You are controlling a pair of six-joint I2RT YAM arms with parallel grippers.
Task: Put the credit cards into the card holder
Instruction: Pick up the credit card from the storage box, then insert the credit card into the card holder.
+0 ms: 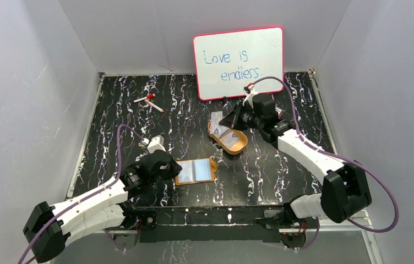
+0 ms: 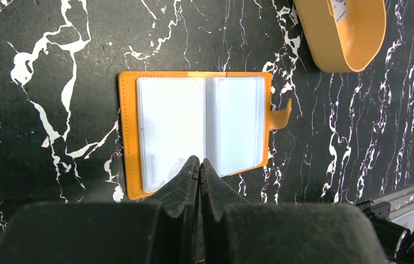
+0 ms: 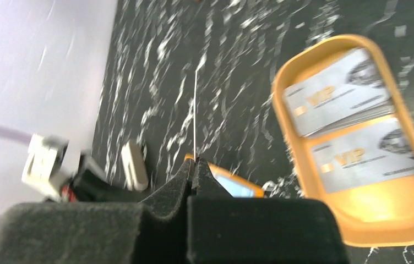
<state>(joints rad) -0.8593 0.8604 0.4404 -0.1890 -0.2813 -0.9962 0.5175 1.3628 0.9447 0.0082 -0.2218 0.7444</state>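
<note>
- Left claw (image 2: 199,163): clenched, jaws tight together with nothing between them. The tips sit over the near edge of the card holder (image 2: 172,126), at its centre fold, and hover above it without touching.
- Card holder lies open and flat on the surface (image 2: 45,82), directly ahead of the left claw. Pale pockets face up and the clasp tab sticks out on its right side.
- Right claw (image 3: 195,164): clenched on one card (image 3: 195,110), which shows only as a thin pale edge-on line rising from the tips.
- The remaining credit cards (image 3: 334,91) lie in the oval tray (image 3: 392,220), to the right of the right claw and apart from it. Two faces show, and the farther one may top a small stack.
- From the right wrist view, a corner of the card holder shows just beyond the right claw's tips.
- Step, by my reading: a card has been picked from the tray and is in transit to the holder. A card already fills the left pocket.
- Next move calls for carrying the card across to the left claw, aligning its edge with a pocket mouth, and sliding it in at a shallow angle while the left claw steadies the holder.
</note>
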